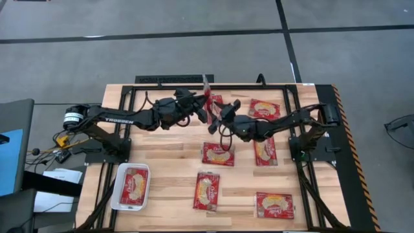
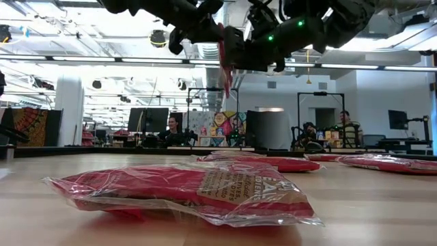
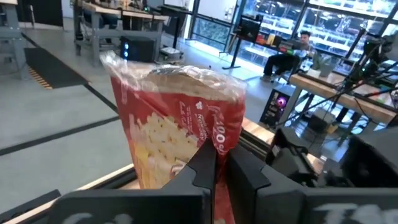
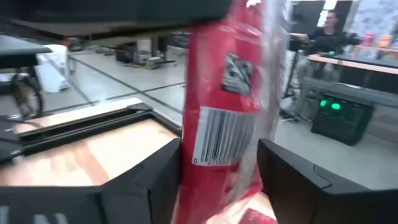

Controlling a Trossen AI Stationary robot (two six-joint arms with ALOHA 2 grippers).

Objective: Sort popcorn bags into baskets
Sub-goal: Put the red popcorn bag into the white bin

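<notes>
- Popcorn bag (image 2: pixel 184 195) nearest the low camera lies flat on the counter (image 1: pixel 174 158), well below both end effectors.
- Left end effector (image 3: pixel 214 171) is pressed together, pinching a red popcorn packet (image 3: pixel 177 118) and holding it upright in the air.
- Right end effector (image 4: pixel 217 165) stands spread, its fingers either side of that same packet but not yet closed on it.
- This looks like a hand-over: the right should probably close squarely on the packet's body before the left lets go, so the slippery film does not twist or drop.
- White basket (image 1: pixel 130 186) sits well away, toward the left arm's near corner, with one packet inside.
- Five more packets lie scattered on the wooden slats below and beyond the right end effector.
- Beyond the counter is an open workshop with desks, screens and seated people.
</notes>
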